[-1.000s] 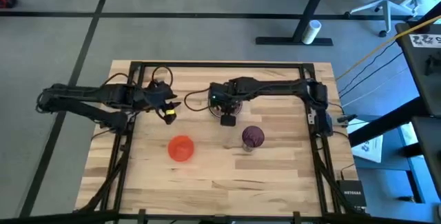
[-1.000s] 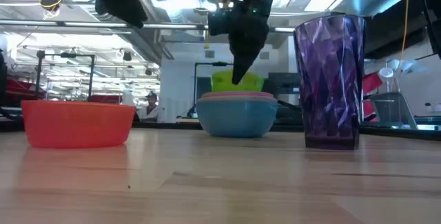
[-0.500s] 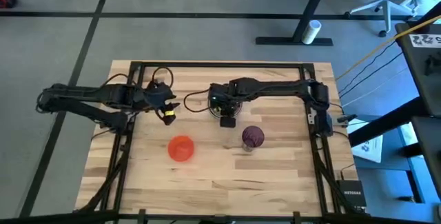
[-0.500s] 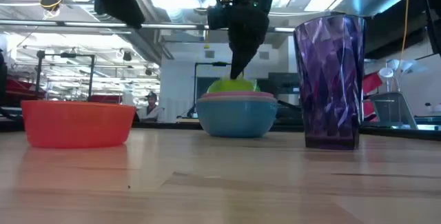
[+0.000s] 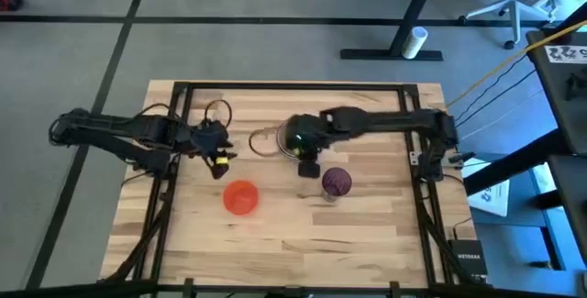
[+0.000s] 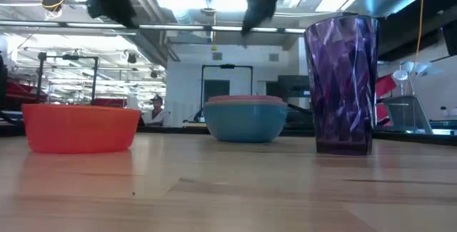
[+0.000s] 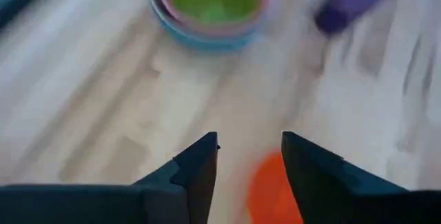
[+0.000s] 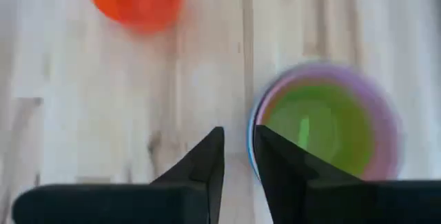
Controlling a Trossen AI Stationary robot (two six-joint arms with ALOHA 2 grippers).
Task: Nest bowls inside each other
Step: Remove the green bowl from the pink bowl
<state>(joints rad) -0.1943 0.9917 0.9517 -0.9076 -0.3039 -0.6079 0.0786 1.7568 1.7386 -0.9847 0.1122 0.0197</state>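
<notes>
On the left of the table, the left hand is seen with its fingers parted and nothing between them, hovering just behind the orange-red bowl, which stands alone and upright on the wood. That bowl is judged to be the next piece for nesting, and it lies directly ahead of and below the left hand, nearer to it than to the other arm. Toward the middle, the stack of bowls is found, the green bowl seated inside pink and blue. Above the stack, the right hand is held nearly closed on nothing. Further right, a purple cup stands upright, apart from the stack
</notes>
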